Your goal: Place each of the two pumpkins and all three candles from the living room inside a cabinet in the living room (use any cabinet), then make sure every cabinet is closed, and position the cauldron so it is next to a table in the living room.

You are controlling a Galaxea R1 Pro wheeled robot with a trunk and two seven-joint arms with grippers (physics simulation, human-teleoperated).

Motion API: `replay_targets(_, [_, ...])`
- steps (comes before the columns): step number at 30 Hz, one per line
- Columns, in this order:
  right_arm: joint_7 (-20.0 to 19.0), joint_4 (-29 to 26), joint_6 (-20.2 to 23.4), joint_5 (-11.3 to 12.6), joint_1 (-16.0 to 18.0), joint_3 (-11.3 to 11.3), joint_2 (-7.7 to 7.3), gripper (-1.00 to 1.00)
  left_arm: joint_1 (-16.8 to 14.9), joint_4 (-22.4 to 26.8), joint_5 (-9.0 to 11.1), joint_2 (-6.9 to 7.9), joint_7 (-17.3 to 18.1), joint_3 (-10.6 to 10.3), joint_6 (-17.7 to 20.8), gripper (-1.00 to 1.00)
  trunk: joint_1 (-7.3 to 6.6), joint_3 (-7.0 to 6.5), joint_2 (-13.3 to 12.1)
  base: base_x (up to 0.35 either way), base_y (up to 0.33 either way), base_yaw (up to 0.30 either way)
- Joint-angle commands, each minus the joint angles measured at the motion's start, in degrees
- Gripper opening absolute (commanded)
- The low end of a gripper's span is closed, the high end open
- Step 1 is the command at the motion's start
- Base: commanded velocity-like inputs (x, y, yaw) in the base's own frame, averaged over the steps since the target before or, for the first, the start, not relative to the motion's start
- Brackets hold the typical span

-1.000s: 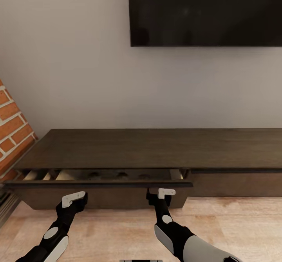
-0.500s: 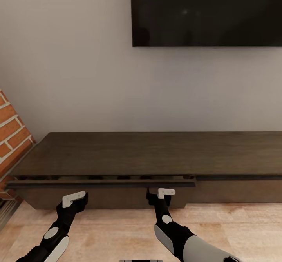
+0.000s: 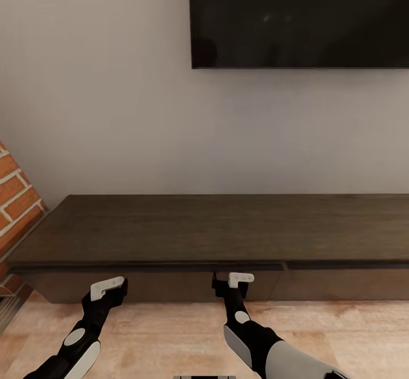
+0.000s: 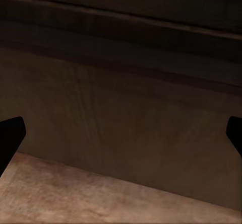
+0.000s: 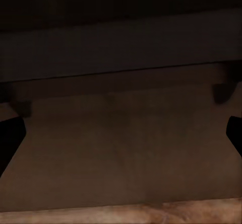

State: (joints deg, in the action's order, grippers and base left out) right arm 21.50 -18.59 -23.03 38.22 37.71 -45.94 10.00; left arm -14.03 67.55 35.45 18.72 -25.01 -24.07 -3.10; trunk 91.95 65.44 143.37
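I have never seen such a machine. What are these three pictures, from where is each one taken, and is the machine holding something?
This is a simulated robot with two arms. The large picture comes from a camera on its head, looking down: the left gripper and the right gripper reach toward a long dark-brown cabinet, whose drawer front looks flush. Above hangs a black screen; a brick wall stands at the left. The two small pictures come from cameras near each gripper, looking along its fingers at the cabinet front. Both grippers are open and hold nothing.
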Motion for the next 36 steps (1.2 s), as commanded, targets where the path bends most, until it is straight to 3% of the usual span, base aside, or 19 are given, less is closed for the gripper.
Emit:
replay_targets(1, [0.35, 0.05, -0.34, 0.45, 0.09, -0.38, 0.0, 1.0, -0.08, 0.04, 0.58, 0.09, -0.39, -0.27, -0.32, 1.0, 0.01, 0.05, 0.02, 0.21, 0.0, 0.0])
replay_targets(10, [0.34, -0.03, -0.34, 0.45, 0.09, -0.38, 0.0, 1.0, -0.05, 0.04, 0.59, 0.09, -0.39, -0.27, -0.32, 1.0, 0.01, 0.05, 0.02, 0.026, 0.0, 0.0])
replay_targets(29, [0.52, -0.22, 0.55, 1.03, 0.09, -0.09, 0.0, 1.0, -0.07, 0.04, 0.74, 0.16, -0.34, -0.16, 0.05, 1.0, 0.01, 0.05, 0.02, -0.302, 0.0, 0.0])
replay_targets(32, [0.68, -0.33, 4.25, 1.32, 0.25, 0.36, 0.0, 1.0, -0.05, 0.36, 0.89, 0.17, -0.38, -0.04, 0.94, 1.0, 0.01, 0.05, 0.02, -0.321, 0.0, 0.0])
replay_targets(36, [0.85, -4.5, 17.33, 1.49, 0.68, 3.14, 0.0, 1.0, -0.04, 2.75, 1.3, 0.17, -0.43, 0.48, 8.81, 1.0, 0.01, 0.05, 0.02, -0.326, 0.0, 0.0])
